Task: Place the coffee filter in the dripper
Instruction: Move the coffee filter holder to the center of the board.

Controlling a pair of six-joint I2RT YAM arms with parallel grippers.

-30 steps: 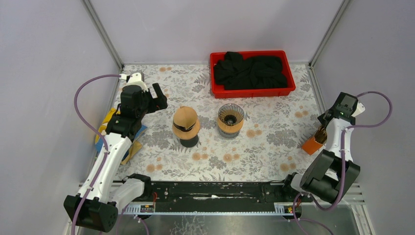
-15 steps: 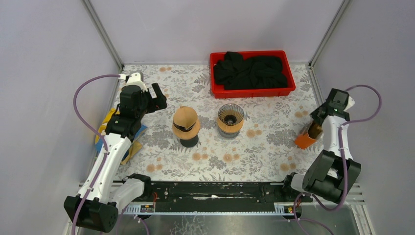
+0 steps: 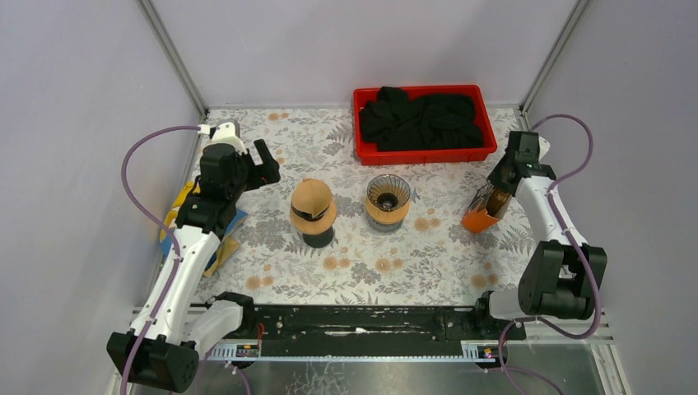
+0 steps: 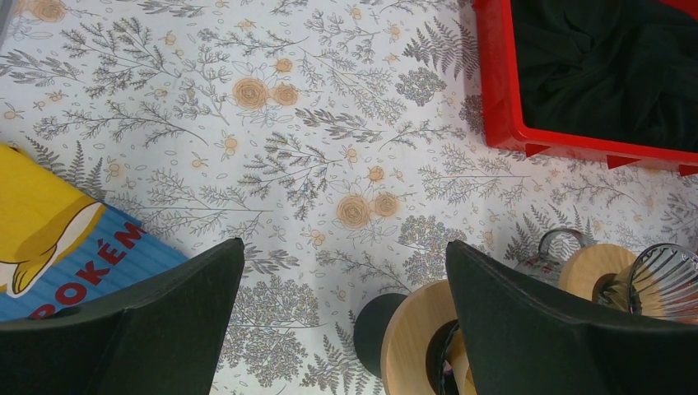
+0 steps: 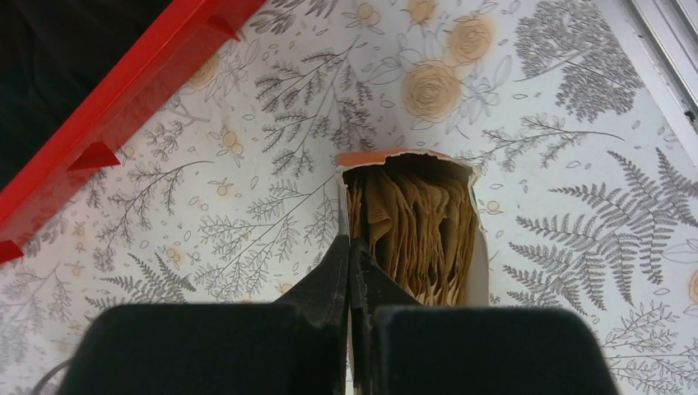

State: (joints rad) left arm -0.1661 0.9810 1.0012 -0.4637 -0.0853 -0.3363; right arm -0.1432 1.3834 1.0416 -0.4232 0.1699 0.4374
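The filter box [image 3: 479, 216] is pinched by one wall in the closed jaws of the right gripper [image 5: 350, 247]. It has been carried from the right edge of the worktop [image 3: 444, 255] towards the dripper [image 3: 388, 197], with the coffee filters [image 5: 420, 226] packed inside. The left gripper [image 4: 342, 255] is held wide open.

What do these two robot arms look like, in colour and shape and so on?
The left arm and right arm are slim white links between chunky black joints. A purple cable loops loosely alongside each. The left gripper and right gripper each end in two matte black, wedge-shaped fingers.
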